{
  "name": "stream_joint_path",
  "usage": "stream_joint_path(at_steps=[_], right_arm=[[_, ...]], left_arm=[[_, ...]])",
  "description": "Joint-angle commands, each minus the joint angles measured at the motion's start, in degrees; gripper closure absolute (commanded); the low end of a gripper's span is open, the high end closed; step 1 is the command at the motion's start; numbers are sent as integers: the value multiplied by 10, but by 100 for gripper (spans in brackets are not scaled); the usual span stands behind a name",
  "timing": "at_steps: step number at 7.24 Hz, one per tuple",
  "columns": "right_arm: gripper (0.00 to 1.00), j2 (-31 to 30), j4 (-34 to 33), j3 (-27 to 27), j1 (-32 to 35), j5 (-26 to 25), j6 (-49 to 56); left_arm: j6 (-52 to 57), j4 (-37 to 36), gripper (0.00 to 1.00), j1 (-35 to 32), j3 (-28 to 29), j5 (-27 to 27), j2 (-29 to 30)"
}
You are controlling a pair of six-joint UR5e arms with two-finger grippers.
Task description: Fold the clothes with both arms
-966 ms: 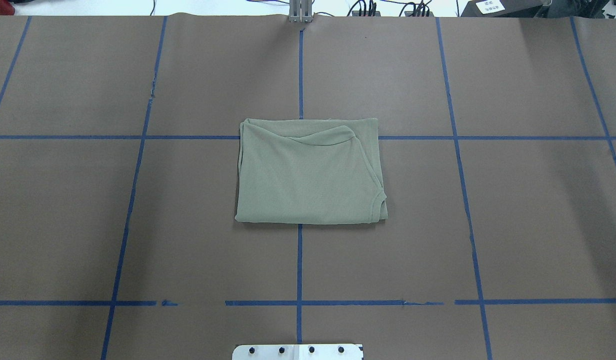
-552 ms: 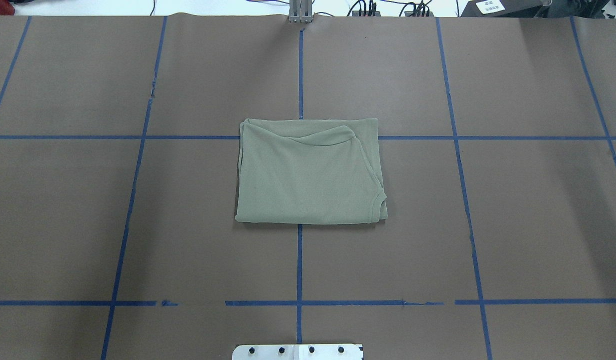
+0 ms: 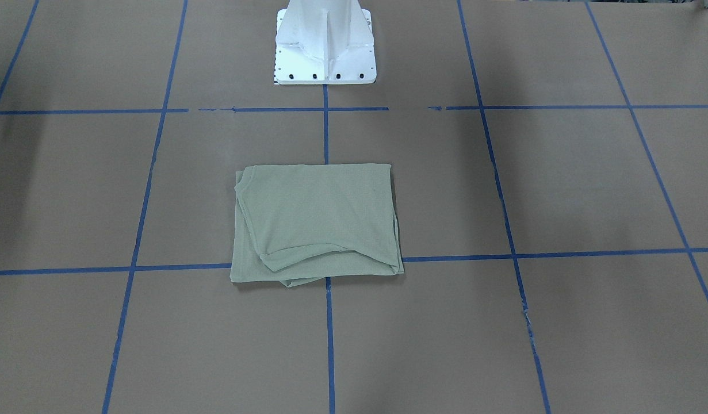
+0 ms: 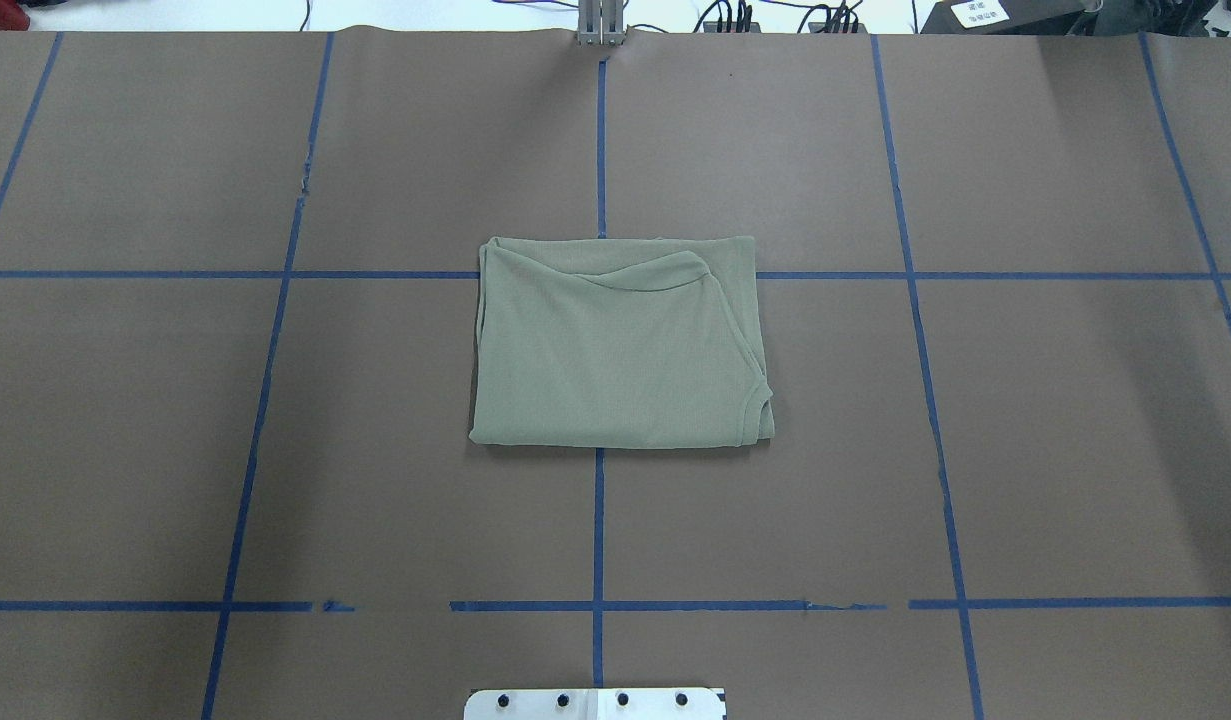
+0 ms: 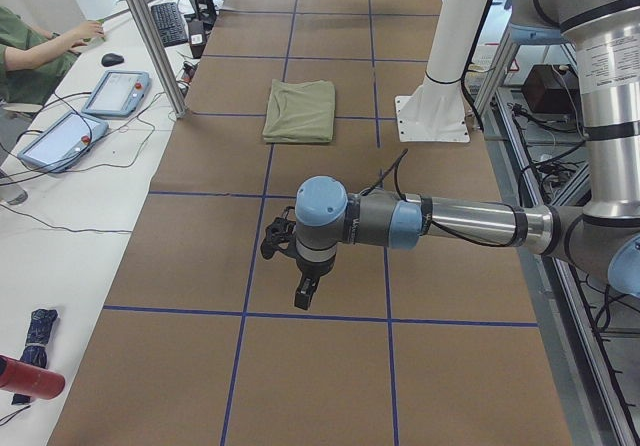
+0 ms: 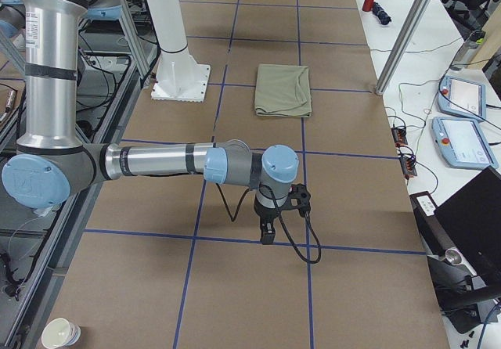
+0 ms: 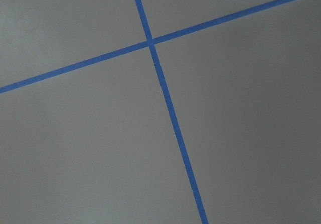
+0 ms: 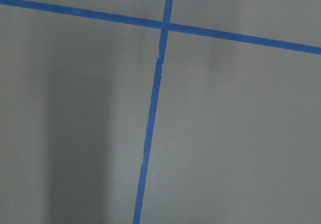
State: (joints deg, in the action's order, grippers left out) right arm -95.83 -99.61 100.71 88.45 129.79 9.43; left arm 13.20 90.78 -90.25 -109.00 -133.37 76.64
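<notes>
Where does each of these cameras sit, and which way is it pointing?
Front-facing: across the table, looking down toward the robot; shows shirt and white pedestal, no arms.
Overhead: behind the robot, looking forward and down; shirt, pedestal edge, no arms.
Left side: table's left end, looking along it; left arm near, shirt beyond.
Right side: table's right end; right arm near, shirt beyond.
Left wrist: looks down at a tape cross; no robot parts.
Right wrist: likewise, a ragged cross.
Shared: all four exterior views show the shirt.
</notes>
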Motion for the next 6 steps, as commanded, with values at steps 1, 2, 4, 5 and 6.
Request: stream_joint_path(at_steps=[1,2,4,5,6], right_arm=[[0,-1,1,-2,1,-11,-3],[0,-3,1,4,1,-10,-4],[0,-1,1,10,1,-10,-4],[0,-1,1,10,1,-9,-3],[0,-1,1,11,1,-9,-4]], left_arm=[[-1,0,0,0,-3,0,0],[-1,0,0,0,-6,0,0],[-1,0,0,0,-4,0,0],[-1,0,0,0,-4,0,-2],[-1,0,0,0,-4,0,-3]])
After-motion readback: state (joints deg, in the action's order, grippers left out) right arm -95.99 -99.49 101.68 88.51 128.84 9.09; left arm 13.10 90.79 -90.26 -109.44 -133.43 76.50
